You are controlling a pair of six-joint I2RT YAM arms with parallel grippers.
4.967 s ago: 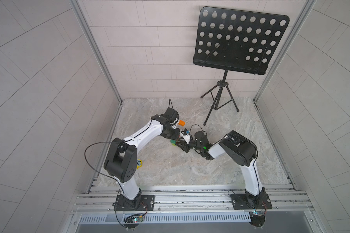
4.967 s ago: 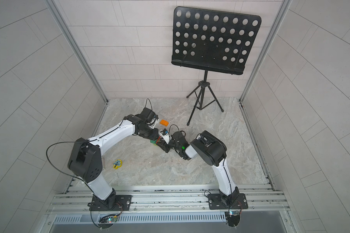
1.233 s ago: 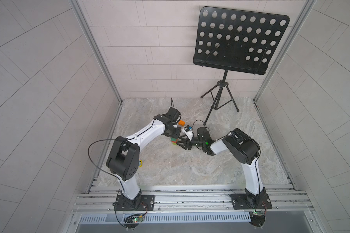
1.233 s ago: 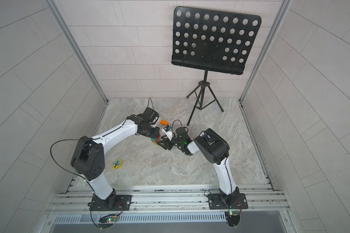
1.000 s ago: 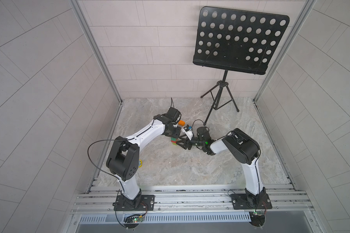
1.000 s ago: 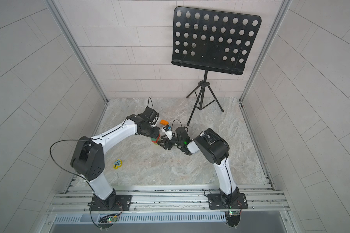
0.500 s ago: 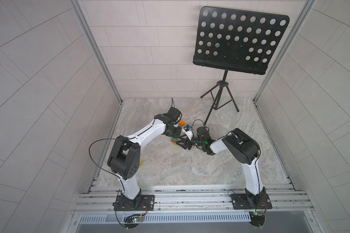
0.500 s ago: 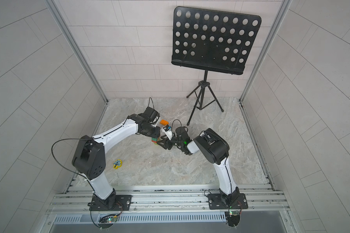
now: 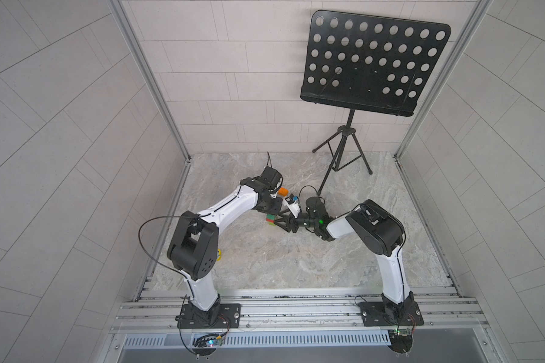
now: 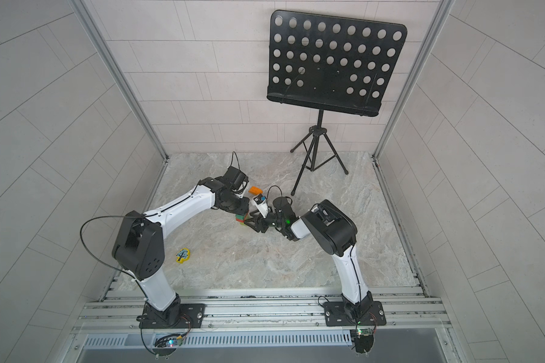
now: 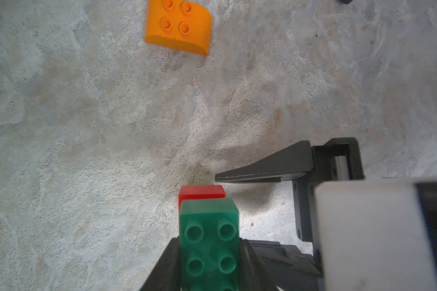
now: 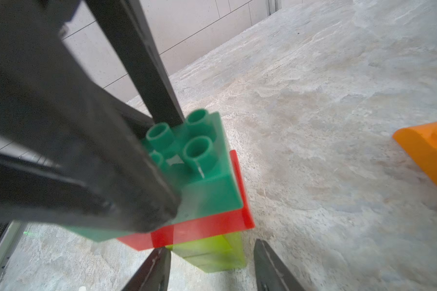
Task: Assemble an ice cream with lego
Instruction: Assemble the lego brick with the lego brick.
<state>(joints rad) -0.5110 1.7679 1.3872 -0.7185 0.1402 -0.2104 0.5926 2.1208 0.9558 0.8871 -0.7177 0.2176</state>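
The left gripper point(image 11: 209, 263) is clamped on the dark green brick point(image 11: 208, 219), hiding its rear studs. The right gripper point(image 12: 211, 245) has its fingers apart astride the lime-green stem point(image 12: 220, 259) under the red brick point(image 12: 207, 226); contact is unclear. Beyond both fingertips lies the orange brick point(image 11: 178, 27).

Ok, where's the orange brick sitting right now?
In both top views the orange brick lies loose on the table, studs up, just behind the stack, toward the music stand.
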